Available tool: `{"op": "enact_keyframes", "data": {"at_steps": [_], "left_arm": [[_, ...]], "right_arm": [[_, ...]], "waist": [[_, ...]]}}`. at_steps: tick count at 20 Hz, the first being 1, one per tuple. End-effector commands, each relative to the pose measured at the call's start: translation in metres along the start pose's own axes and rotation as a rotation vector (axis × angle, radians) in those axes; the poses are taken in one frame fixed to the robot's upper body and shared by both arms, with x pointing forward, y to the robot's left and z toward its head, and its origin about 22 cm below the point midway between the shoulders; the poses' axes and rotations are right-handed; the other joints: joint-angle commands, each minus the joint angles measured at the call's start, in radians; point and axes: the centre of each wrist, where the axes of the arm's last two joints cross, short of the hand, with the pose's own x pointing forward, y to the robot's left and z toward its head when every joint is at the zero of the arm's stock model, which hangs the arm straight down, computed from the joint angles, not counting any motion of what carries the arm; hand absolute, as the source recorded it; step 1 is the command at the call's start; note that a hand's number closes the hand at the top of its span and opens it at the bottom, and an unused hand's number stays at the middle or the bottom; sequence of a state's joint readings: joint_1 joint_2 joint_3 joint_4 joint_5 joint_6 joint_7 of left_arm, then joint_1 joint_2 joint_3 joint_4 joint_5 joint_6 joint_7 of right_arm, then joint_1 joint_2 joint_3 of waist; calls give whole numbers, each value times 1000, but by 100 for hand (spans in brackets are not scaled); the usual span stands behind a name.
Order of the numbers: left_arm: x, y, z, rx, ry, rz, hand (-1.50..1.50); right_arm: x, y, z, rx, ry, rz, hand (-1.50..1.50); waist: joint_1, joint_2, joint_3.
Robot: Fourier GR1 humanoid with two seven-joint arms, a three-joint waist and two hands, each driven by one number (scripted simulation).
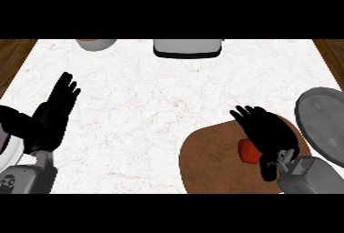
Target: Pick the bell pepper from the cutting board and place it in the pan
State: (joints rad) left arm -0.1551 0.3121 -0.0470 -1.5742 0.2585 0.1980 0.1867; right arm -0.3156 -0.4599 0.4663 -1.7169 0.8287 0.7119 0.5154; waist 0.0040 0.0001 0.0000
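Note:
A red bell pepper (248,150) lies on the brown round cutting board (215,164) at the lower right. My right hand (267,132) is over it and hides most of it; the fingers point up-left and curve down beside the pepper. Whether they grip it cannot be made out. The grey pan (326,123) sits at the right edge, just right of the board, partly cut off by the view. My left hand (55,111) rests open at the left with fingers straight and pointing up, far from the board.
A grey appliance (187,48) stands at the counter's far edge, centre. A grey bowl (95,43) with an orange inside sits at the far left. The white counter top (134,113) ends in wooden strips at both sides.

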Motion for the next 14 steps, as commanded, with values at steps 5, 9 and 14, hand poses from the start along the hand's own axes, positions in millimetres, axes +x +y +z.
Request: {"op": "enact_keyframes", "data": {"at_steps": [5, 9, 14], "left_arm": [[7, -12, -1, -2, -6, 10, 0], [18, 2, -9, -5, -5, 6, 0], [-5, -3, 0, 11, -5, 6, 0]], "right_arm": [[-6, 18, -27, 61, -3, 11, -150], [-13, 19, -36, 15, -16, 8, -150], [-35, 43, -29, 8, -31, -38, -150]], "waist": [[0, 0, 0], [-1, 0, 0], [-4, 0, 0]]}}
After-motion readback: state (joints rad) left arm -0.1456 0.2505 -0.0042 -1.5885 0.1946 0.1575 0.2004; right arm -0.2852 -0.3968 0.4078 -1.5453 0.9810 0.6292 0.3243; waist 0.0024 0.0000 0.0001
